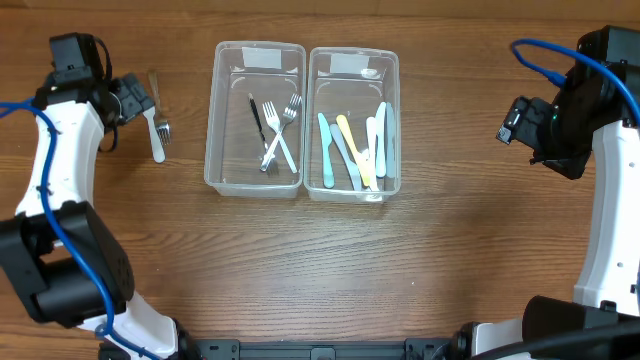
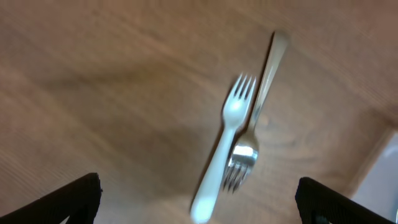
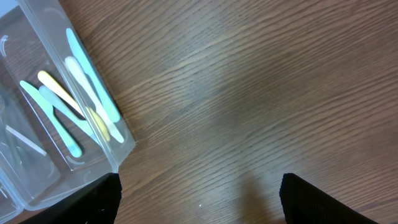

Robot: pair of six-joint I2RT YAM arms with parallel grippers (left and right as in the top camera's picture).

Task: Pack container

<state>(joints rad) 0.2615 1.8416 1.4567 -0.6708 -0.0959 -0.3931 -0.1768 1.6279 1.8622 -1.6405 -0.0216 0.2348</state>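
The wooden desk (image 1: pixel 320 270) takes up most of what I can see, with the left arm (image 1: pixel 45 170) and the right arm (image 1: pixel 610 200) rising from its two ends. Near the far middle sits the clear fork bin (image 1: pixel 212 150), my reference for everything else. A matching knife bin (image 1: pixel 396 120) stands just beside it on the right, their long walls close to touching. The left hand (image 2: pixel 196 186) hovers to the left of the fork bin with its fingers spread wide and nothing between them. The right hand (image 3: pixel 199 193) is well to the right of the fork bin, beyond the knife bin, over bare wood, its fingers also apart and empty. Inside the fork bin a few forks (image 1: pixel 280 135) lie crossed, and the knife bin holds pastel plastic knives (image 1: pixel 355 150). What is left to pack lies on the desk left of the fork bin: a white plastic fork (image 2: pixel 224 143) and a metal fork (image 2: pixel 264 81), close side by side, their heads pointing opposite ways. That closeness is what worries me. If the left hand closes across both handles it could pinch the pair together, or catch one and flick the other aside. Both lie flat against the wood, so the fingertips may scrape the desk or slide off the thin handle. The wrist view is blurred. A fork gripped near one end might also swing and clip the rim of the fork bin.
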